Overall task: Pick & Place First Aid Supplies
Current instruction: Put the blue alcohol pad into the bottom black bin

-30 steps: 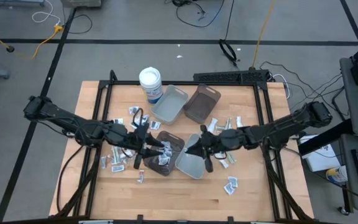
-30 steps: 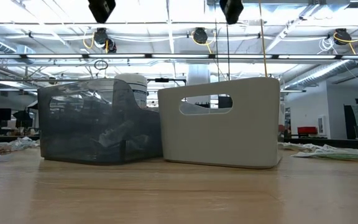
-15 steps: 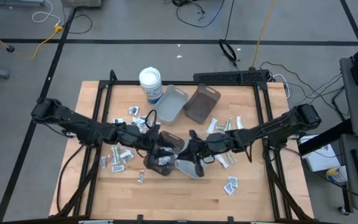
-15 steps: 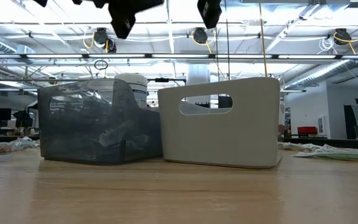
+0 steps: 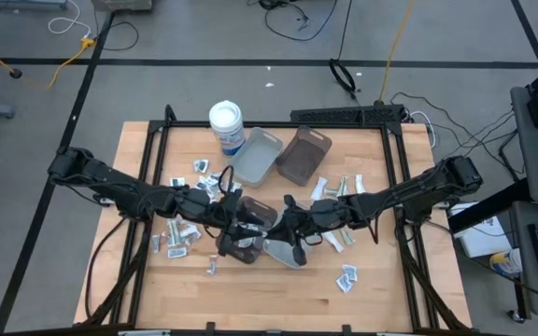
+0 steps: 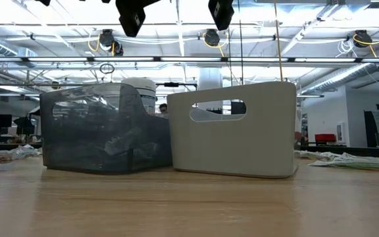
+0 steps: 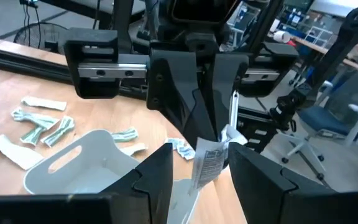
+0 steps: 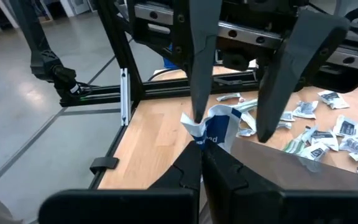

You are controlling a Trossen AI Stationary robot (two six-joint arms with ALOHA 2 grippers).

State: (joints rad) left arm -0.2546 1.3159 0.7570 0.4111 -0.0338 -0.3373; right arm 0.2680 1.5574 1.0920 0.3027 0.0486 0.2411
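Note:
Both grippers meet in mid-air over the two near trays: a dark see-through tray (image 5: 250, 222) and a pale one (image 5: 286, 248). My right gripper (image 8: 202, 152) is shut on a small white packet (image 8: 219, 132) with blue print. My left gripper (image 7: 202, 154) is open, with a finger on either side of that packet (image 7: 207, 163). One left fingertip (image 8: 197, 112) is close to its edge, and I cannot tell whether it touches. Many more packets (image 5: 179, 233) lie loose on the table. The low view shows only the gripper ends (image 6: 130, 13) (image 6: 221, 12) above the trays. My right gripper pinches the packet by one end (image 7: 221, 138) between its two fingertips, coming from the table's right side. The packet's free part (image 8: 224, 124) sticks out past the fingertips into the gap of the left gripper. It is lifted clear above the trays.
A white round tub (image 5: 227, 126) stands at the far left. A grey tray (image 5: 255, 156) and a brown tray (image 5: 304, 156) lie beside it. Packets are strewn left (image 5: 199, 168) and right (image 5: 339, 191) of the trays, and a few lie near the front (image 5: 348, 277). A black frame edges the table.
Both arms have closed in on each other over the near trays, the left gripper moving toward the table's right and the right gripper toward its left. In the last half second they have stayed almost still. The trays have not moved.

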